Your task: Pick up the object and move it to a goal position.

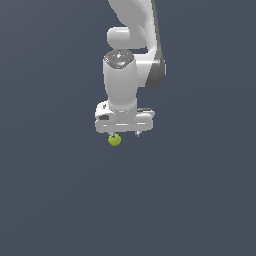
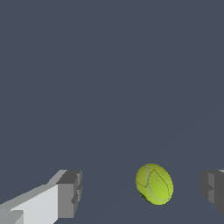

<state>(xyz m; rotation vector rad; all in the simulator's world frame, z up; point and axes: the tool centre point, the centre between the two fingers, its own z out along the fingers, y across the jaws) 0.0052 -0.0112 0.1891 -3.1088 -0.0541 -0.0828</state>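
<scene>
Slate-grey ground: a flat, featureless dark blue-grey surface (image 1: 60, 200) fills both views; no goal marker shows anywhere on it.

Arm: the glossy white Franka arm with dark grey joint bands (image 1: 131, 55) comes down from the top of the exterior view, its last link upright and its wrist pointing straight down at the ground.

Gripper: the white, box-shaped two-finger gripper (image 1: 125, 134) hangs level under the wrist, its short fingers aimed downward.

Jaws: spread apart and holding nothing; in the wrist view one grey pad (image 2: 70, 194) and the other pad at the picture's edge stand well apart with the yellow-green ball between them.

Ball: the tiny, smooth yellow-green ball with pale seam lines (image 1: 114, 140) sits just under the finger on the exterior view's left; in the wrist view it lies inside the gap (image 2: 154, 184), off-centre and nearer the edge pad, touching neither pad. Whether it rests on the ground cannot be told for certain, though nothing grips it.

Progress: the approach looks made, with the ball bracketed by the fingers. The grasp, the lift and the carry to the goal all appear left to do.

Next need: probably a slight centring over the ball, and perhaps a little more descent, ahead of closing.
</scene>
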